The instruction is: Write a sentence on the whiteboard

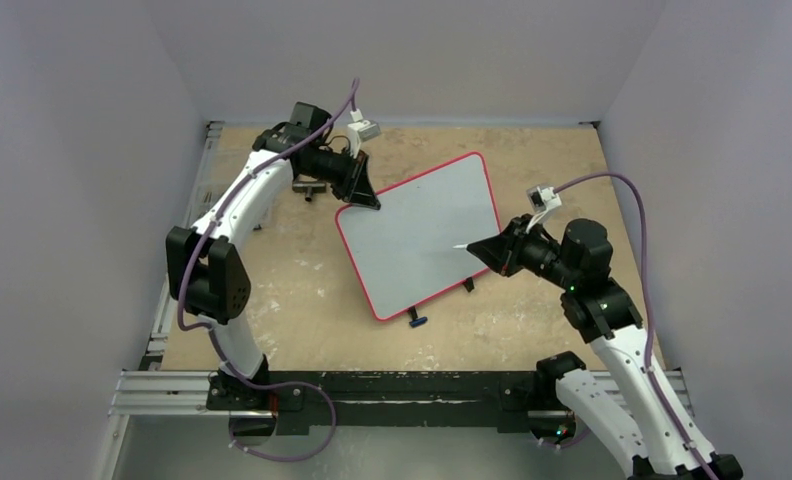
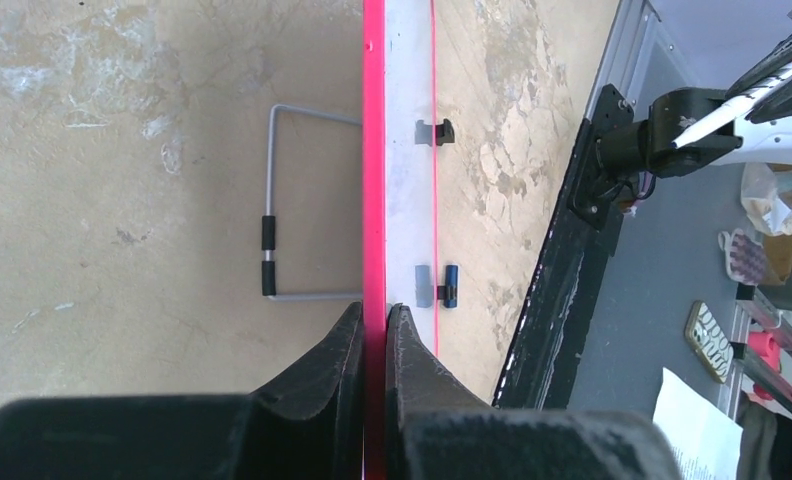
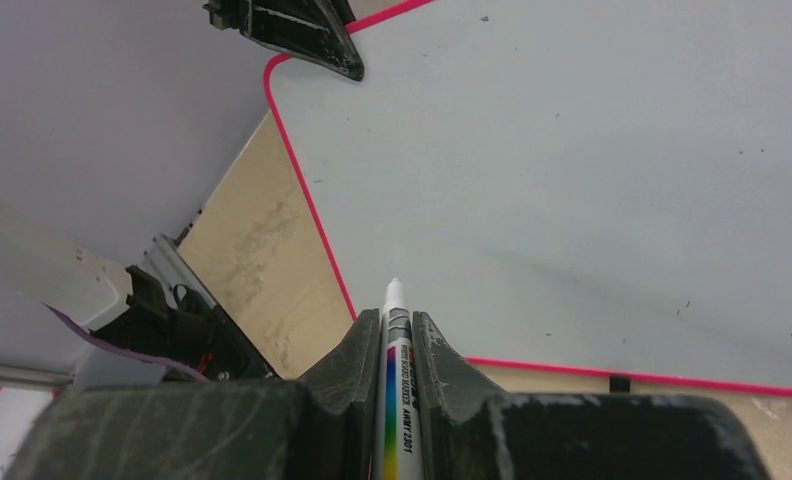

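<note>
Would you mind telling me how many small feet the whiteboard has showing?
2: one foot near the whiteboard's nearest corner, the other foot further right along that edge; more may be hidden.

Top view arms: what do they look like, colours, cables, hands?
The left arm and right arm have white links and black joints. A purple cable runs to a white wrist camera on each. The left hand and right hand are black with tapered fingers.
</note>
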{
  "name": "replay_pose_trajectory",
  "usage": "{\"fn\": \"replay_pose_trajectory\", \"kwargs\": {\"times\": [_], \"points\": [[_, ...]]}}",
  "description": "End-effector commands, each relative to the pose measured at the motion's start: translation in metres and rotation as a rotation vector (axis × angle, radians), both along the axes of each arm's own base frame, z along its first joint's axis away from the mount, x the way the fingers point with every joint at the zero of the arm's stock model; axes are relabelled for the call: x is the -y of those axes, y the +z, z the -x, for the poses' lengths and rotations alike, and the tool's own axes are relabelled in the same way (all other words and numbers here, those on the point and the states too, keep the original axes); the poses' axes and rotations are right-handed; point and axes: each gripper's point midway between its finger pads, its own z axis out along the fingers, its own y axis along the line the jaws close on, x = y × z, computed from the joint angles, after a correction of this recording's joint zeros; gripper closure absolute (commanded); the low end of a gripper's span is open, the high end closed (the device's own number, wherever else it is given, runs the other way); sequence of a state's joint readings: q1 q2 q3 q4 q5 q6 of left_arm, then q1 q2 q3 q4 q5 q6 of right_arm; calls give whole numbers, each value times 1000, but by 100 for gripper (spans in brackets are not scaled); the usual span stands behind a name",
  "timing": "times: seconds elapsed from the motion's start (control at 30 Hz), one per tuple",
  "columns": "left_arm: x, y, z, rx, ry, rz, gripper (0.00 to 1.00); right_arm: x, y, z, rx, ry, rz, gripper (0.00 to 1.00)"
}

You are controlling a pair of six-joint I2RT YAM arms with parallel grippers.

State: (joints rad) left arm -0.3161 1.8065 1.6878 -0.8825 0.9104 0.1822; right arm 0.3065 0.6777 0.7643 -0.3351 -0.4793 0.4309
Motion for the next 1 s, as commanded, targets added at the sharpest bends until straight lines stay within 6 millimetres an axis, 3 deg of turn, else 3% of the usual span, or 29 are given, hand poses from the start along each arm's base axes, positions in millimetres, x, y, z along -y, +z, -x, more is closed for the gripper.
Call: {"fn": "replay_pose_trajectory", "kwargs": {"times": [0.0, 0.33, 0.53, 0.77, 0.97], "points": [[-4, -8, -2, 157, -43, -90, 100, -11, 20, 0, 105, 74, -58, 100], [-4, -10, -1, 157, -30, -104, 100, -29, 28, -17, 212, 91, -90, 100], [-4, -12, 0, 156, -25, -118, 100, -67, 36, -26, 251, 80, -14, 100], [-4, -17, 1, 162, -22, -142, 100, -96, 30, -15, 326, 54, 45, 100], [0, -16, 0, 161, -30, -136, 100, -107, 24, -1, 376, 8, 132, 100]]}}
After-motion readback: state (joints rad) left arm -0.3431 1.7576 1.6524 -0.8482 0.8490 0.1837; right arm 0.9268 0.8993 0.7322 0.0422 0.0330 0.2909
